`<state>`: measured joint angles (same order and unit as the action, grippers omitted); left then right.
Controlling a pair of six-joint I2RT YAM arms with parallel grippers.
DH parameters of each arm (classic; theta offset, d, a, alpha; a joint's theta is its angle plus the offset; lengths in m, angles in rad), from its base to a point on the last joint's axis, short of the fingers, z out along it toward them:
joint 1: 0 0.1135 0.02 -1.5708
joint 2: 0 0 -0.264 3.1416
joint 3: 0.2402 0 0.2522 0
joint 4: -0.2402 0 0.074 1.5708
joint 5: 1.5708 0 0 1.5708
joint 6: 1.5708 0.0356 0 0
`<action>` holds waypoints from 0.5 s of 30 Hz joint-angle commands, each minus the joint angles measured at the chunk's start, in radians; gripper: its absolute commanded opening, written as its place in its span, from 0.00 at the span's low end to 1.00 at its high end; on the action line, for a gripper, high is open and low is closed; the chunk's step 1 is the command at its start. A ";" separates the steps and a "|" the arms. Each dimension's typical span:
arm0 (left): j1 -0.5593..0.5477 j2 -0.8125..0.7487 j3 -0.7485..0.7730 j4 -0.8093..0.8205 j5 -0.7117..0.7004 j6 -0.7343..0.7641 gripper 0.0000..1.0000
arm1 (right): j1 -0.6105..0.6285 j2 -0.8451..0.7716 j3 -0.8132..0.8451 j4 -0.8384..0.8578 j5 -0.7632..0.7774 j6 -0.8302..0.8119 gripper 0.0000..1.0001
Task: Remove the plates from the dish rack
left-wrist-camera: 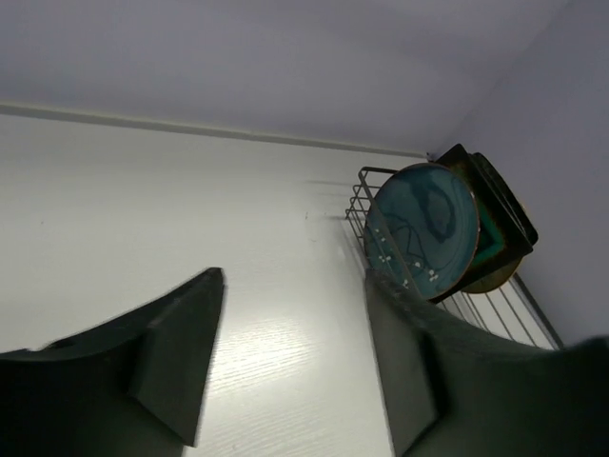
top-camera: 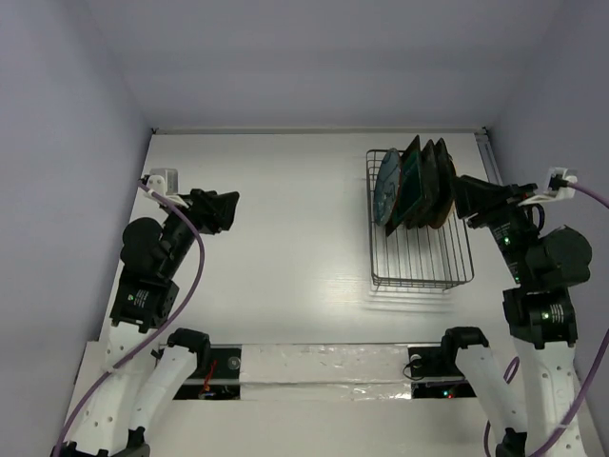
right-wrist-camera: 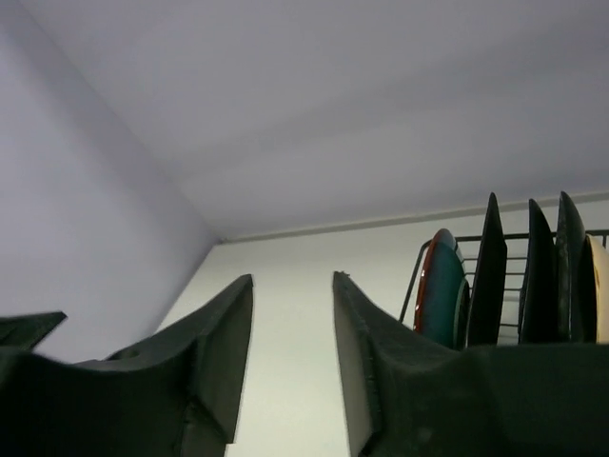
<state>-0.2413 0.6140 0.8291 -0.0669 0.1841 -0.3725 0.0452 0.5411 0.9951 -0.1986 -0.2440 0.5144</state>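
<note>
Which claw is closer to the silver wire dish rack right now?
Right. The right claw is at the right edge of the silver wire dish rack, beside its upright plates; the left claw is far off to its left.

1. Top external: fixed high above the near edge, it looks down on the whole table (top-camera: 285, 209), with the dish rack (top-camera: 423, 257) at far right.
2. Left wrist: low over the table, it faces right past the left gripper (left-wrist-camera: 295, 286), seeing rack and plates (left-wrist-camera: 423, 228) face-on from well apart.
3. Right wrist: near the rack, it faces the far wall (right-wrist-camera: 428, 143) through the right gripper (right-wrist-camera: 291, 281); the plates stand edge-on at its right edge.
4. All three views share the rack and plates.
</note>
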 commanded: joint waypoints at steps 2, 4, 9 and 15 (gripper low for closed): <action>-0.004 -0.013 0.030 -0.004 -0.021 0.021 0.49 | -0.007 0.057 0.056 0.017 -0.112 -0.008 0.34; -0.004 -0.023 0.036 -0.024 -0.041 0.020 0.38 | -0.007 0.109 0.069 0.024 -0.138 -0.004 0.15; -0.004 -0.033 0.015 -0.053 -0.060 0.020 0.16 | 0.151 0.253 0.155 -0.059 -0.019 -0.089 0.00; -0.013 -0.052 -0.014 -0.128 -0.146 0.011 0.00 | 0.312 0.546 0.378 -0.255 0.388 -0.189 0.02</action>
<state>-0.2497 0.5838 0.8284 -0.1745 0.0971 -0.3592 0.3424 0.9844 1.2747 -0.3374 -0.0933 0.4088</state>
